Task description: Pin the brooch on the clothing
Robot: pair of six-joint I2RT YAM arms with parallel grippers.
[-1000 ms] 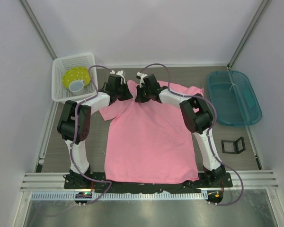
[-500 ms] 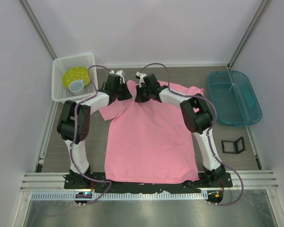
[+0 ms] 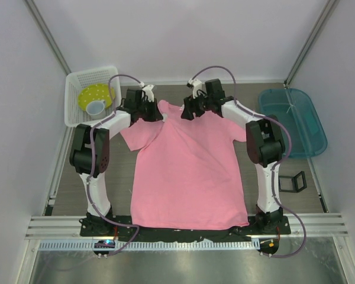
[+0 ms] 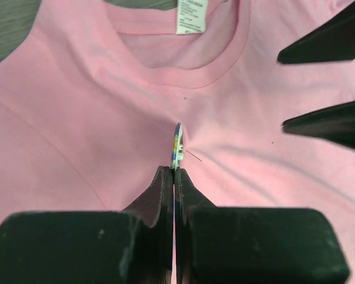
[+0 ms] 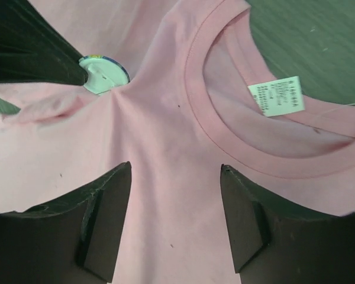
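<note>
The clothing [image 3: 186, 171], a pink T-shirt, lies flat with its collar at the far end. My left gripper [image 4: 174, 171] is shut on the brooch [image 4: 177, 144], which shows edge-on against the fabric just below the collar. A thin pin sticks out beside it. In the right wrist view the brooch [image 5: 104, 74] shows its whitish back, held by the left gripper's dark fingers [image 5: 35, 53]. My right gripper [image 5: 176, 167] hangs open above the clothing [image 5: 165, 195] near the neckline, with nothing between its fingers. From above, the left gripper [image 3: 151, 112] and the right gripper [image 3: 188, 112] flank the collar.
A white basket [image 3: 77, 80] holding a yellow bowl [image 3: 94, 97] stands at the far left. A teal tray [image 3: 291, 121] sits at the right, and a small black case [image 3: 291, 182] lies near the right arm. A white label [image 5: 276, 96] is inside the collar.
My right gripper has opened and pulled back to the right, away from the brooch. The left gripper stays shut on the brooch and has shifted slightly.
</note>
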